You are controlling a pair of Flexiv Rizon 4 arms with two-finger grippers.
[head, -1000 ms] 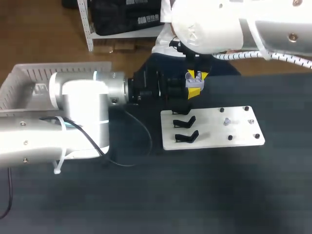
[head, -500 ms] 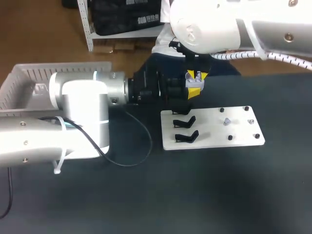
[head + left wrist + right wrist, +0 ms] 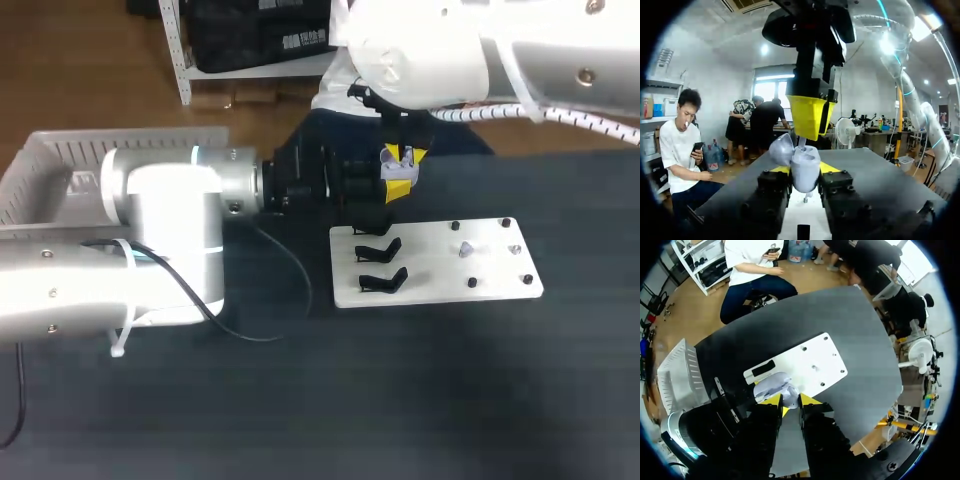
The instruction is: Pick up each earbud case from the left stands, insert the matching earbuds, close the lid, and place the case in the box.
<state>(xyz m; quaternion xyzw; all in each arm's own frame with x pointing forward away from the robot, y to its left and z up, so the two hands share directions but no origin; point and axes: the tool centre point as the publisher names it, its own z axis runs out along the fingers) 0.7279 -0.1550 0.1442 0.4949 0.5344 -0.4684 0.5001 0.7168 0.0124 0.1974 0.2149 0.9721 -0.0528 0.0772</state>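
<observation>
A lavender earbud case [image 3: 804, 172] is held upright above the table, its lid [image 3: 781, 150] swung open, with my left gripper [image 3: 805, 171] shut on its sides. In the head view the case [image 3: 396, 171] hangs just behind the white stand board [image 3: 440, 272]. My right gripper [image 3: 402, 157] points straight down onto the open case [image 3: 774, 385]. Its yellow tips [image 3: 810, 114] stand close together on a small pale earbud [image 3: 801, 143] at the case's mouth. Another earbud [image 3: 465, 248] sits on the board among black pegs.
Three black stands [image 3: 380, 250] on the board's left part are bare. A white slatted basket [image 3: 50, 170] stands at the table's far left, partly behind my left arm. Dark table stretches in front of the board.
</observation>
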